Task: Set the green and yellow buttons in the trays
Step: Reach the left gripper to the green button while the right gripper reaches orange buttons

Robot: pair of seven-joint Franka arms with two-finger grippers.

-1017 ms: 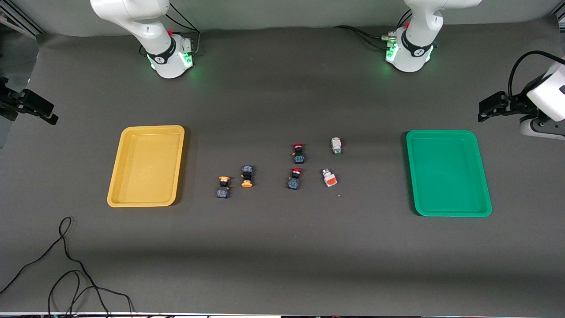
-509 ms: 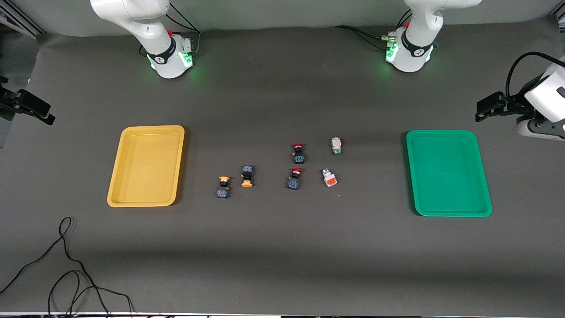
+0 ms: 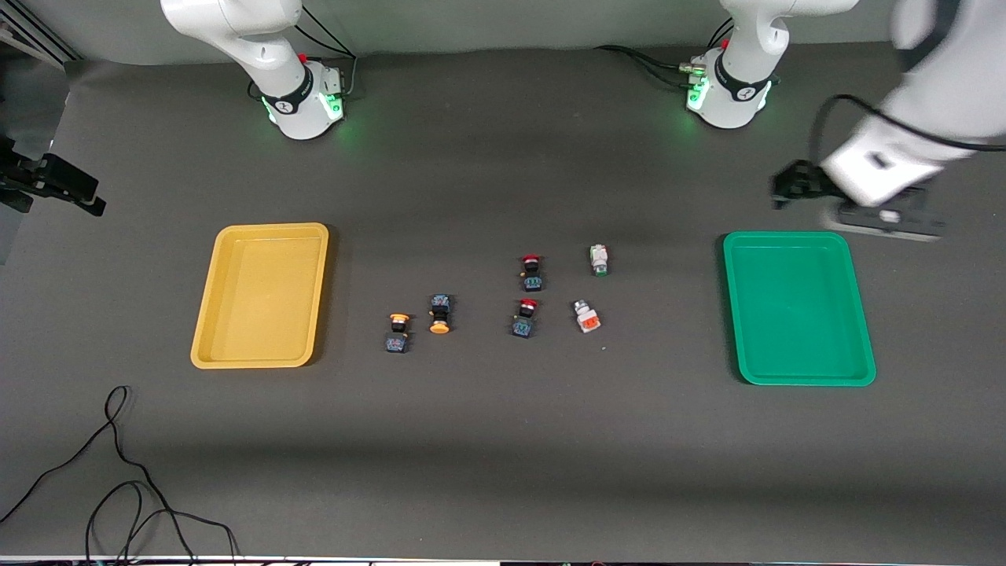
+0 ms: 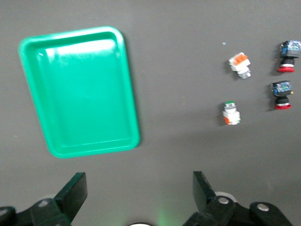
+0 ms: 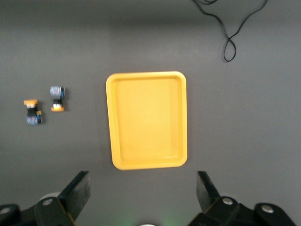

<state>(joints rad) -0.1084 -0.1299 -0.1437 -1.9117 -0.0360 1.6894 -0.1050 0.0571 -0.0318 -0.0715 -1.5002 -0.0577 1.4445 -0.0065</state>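
Two yellow-capped buttons [image 3: 398, 332] [image 3: 439, 313] [image 5: 33, 112] lie mid-table, nearer the yellow tray [image 3: 271, 229] [image 5: 146, 117]. Two white-bodied buttons, one green-tipped [image 3: 599, 259] [image 4: 231, 113] and one with an orange part [image 3: 585, 316] [image 4: 239, 64], lie nearer the green tray [image 3: 786, 237] [image 4: 80, 89]. Both trays hold nothing. My left gripper [image 3: 786, 190] [image 4: 139, 176] hangs open and empty over the table, just off the green tray's edge on the robots' side. My right gripper [image 3: 78, 196] [image 5: 142, 181] hangs open and empty past the yellow tray, at the right arm's end of the table.
Two red-capped switches [image 3: 532, 271] [image 3: 524, 317] lie between the yellow-capped pair and the white pair. A loose black cable [image 3: 118, 472] curls on the table near the front camera at the right arm's end.
The left arm has swung in from the table's end to the green tray's edge. The right gripper has barely shifted. Buttons and trays have not moved.
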